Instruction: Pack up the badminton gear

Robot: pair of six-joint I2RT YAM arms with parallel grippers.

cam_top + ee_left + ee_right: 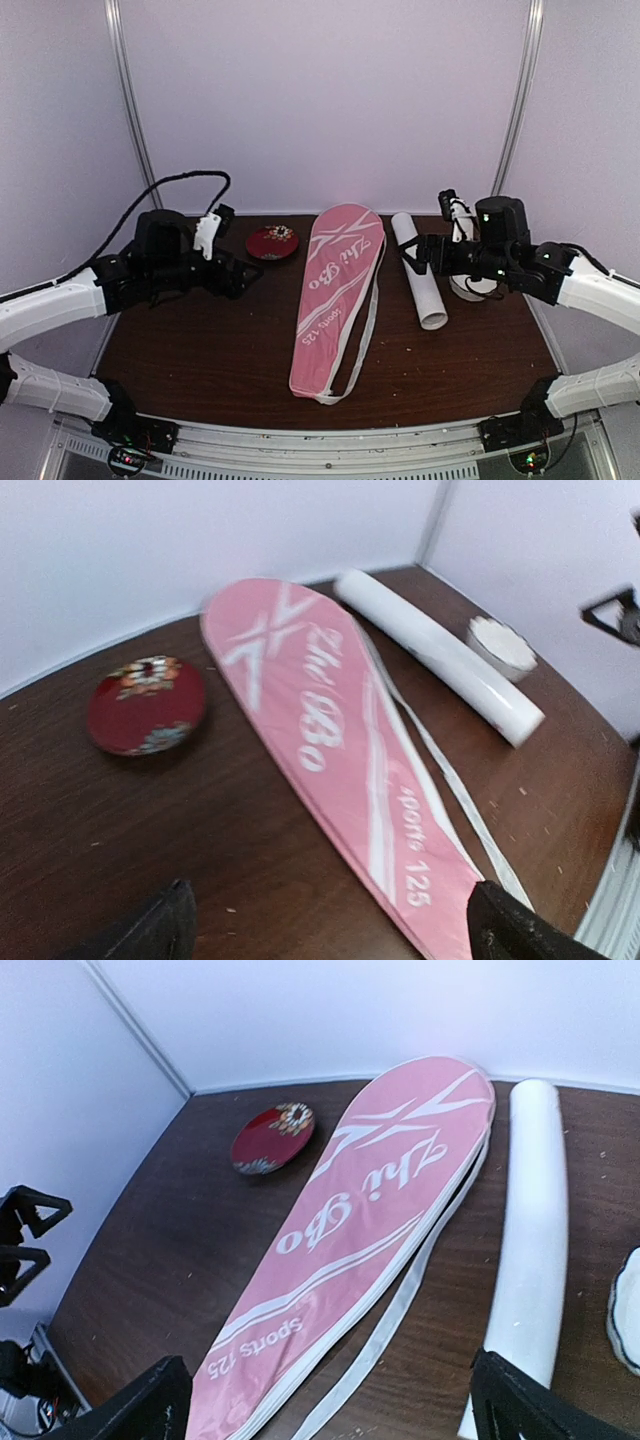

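A pink racket-shaped fabric bag [335, 295] with white lettering lies flat along the middle of the table, also in the left wrist view [340, 750] and the right wrist view [350, 1250]. Its white strap [366, 330] trails off its right side. A long white tube [420, 272] lies just right of the bag [440, 655] [530, 1250]. A white round ribbed thing [500, 645] sits beyond the tube, under my right arm. My left gripper [248, 272] [335, 920] hangs open left of the bag. My right gripper [410, 256] [330, 1400] hangs open above the tube, empty.
A small dark red round dish [272, 242] sits at the back, left of the bag's wide end. Pale walls close the back and both sides. A metal rail [330, 440] with both arm bases runs along the near edge.
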